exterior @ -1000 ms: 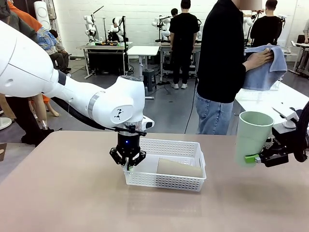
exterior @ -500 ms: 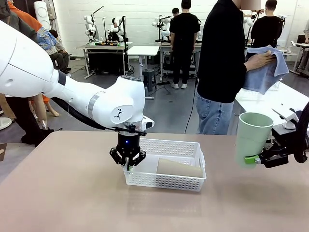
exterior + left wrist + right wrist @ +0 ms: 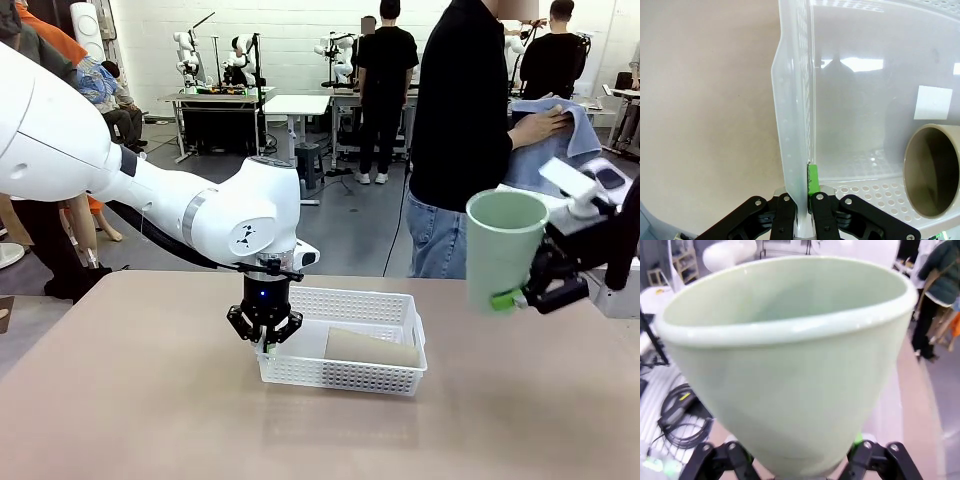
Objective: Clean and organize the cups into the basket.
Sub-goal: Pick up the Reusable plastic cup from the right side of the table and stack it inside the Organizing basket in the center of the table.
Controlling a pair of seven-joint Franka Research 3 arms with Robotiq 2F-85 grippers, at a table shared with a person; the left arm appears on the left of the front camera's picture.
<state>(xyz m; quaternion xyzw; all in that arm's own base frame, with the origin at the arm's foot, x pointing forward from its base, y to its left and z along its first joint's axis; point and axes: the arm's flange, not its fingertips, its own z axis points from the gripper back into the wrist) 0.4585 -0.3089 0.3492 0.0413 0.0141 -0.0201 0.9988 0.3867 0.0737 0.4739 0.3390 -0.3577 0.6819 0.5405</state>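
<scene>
Cup (image 3: pixel 505 245) pale mint, tapered | right fingers (image 3: pixel 505 299) clamped on it | left fingers (image 3: pixel 812 181) pinching white mesh basket (image 3: pixel 340 376) wall

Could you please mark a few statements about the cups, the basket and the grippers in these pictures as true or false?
1. The left gripper is shut on the wall of the white lattice-mesh plastic basket. True.
2. The tan tapered cup stands upright in the basket. False: it lies on its side.
3. The right gripper holds the pale mint green cup above the table, mouth up. True.
4. The person is holding a tan cup. False: the person's hand rests on a blue cloth.
</scene>
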